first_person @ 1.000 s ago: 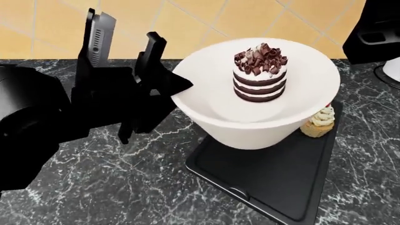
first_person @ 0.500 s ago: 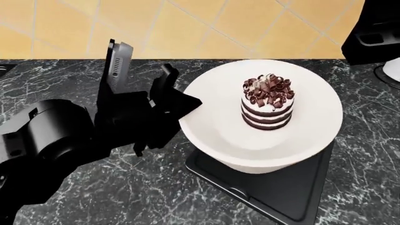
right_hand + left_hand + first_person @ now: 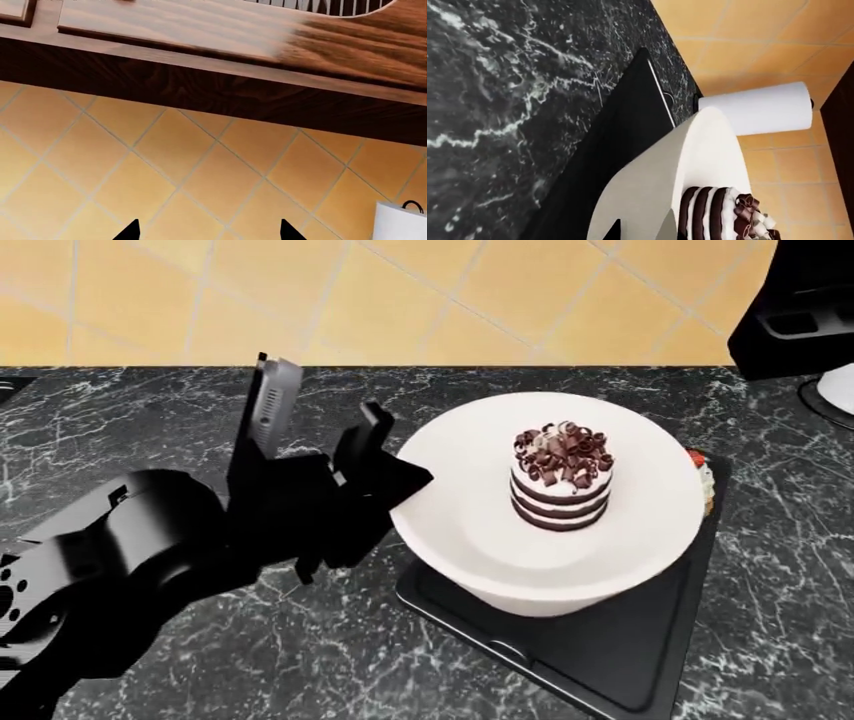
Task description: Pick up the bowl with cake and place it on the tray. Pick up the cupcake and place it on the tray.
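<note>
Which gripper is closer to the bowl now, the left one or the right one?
Left. The left gripper grips the bowl at its rim, over the tray. The right gripper is away from it, facing the tiled wall, fingers apart.

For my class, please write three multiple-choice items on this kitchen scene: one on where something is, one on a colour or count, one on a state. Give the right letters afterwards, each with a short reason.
1. Where is the cake?
A. On the counter
B. Inside the bowl
C. Straight on the tray

2. What colour is the tray?
A. Black
B. White
C. Orange

3. What is the left gripper doing?
A. Hanging open far from the bowl
B. Holding the cupcake
C. Gripping the bowl's rim

Answers:
1 B: the striped cake stands in the middle of the white bowl.
2 A: the tray is matte black under the bowl.
3 C: its fingers close on the bowl's left rim, while the cupcake peeks out behind the bowl, on the tray.
</note>
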Available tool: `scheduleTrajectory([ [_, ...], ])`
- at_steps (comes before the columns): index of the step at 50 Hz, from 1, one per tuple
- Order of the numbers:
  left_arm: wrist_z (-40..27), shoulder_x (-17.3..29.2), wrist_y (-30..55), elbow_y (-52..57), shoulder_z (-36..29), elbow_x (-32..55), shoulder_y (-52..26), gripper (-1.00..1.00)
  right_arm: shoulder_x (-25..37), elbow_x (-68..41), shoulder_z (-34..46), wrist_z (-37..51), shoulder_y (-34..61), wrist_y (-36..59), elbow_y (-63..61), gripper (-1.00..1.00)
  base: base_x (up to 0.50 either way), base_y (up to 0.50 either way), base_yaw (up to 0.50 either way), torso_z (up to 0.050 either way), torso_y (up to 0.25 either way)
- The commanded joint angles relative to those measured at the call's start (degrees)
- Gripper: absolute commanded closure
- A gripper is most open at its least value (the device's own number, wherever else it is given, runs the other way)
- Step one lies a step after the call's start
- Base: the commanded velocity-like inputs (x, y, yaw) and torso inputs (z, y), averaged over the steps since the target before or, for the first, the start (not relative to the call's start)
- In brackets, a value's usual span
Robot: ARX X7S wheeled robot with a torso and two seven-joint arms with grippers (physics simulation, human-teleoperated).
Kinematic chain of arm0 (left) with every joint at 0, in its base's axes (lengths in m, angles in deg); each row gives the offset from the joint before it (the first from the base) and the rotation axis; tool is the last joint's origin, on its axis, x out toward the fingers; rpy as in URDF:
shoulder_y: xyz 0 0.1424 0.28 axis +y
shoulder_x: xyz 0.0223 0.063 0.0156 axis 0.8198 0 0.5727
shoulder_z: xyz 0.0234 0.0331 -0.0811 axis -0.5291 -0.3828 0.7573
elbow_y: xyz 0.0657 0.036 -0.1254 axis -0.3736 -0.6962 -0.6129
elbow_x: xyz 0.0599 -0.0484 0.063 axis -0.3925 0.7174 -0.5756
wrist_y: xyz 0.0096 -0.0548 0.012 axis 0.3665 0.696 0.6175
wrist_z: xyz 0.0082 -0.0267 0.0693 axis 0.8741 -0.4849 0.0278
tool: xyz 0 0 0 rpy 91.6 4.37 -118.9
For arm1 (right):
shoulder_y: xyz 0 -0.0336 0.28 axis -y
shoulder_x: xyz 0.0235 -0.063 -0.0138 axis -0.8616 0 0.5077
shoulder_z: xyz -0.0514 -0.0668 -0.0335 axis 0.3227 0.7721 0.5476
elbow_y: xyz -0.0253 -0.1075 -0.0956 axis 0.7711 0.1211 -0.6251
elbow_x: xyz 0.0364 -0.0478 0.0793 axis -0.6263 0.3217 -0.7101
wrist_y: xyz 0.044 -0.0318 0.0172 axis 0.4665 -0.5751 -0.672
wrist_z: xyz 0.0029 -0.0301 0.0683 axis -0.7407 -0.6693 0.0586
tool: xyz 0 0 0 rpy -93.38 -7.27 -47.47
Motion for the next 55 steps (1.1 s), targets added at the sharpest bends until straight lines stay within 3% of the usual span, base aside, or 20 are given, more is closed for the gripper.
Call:
scheduleTrajectory([
  [1, 2.3, -0.8, -0.5, -1.5, 1.1, -0.7, -0.3, 1.0, 0.0, 0.0, -0.1, 0.0, -0.1, 0.0, 0.0, -1.0, 0.0, 0.0, 0.0, 0.0, 0.0],
  [55, 6.7, -4.1, 1.5, -7.0, -1.8, -5.3, 1.2, 1.0, -0.2, -0.2, -0.2, -0.1, -0.2, -0.1, -0.2, -1.0, 0.0, 0.0, 0.0, 0.0, 0.001],
])
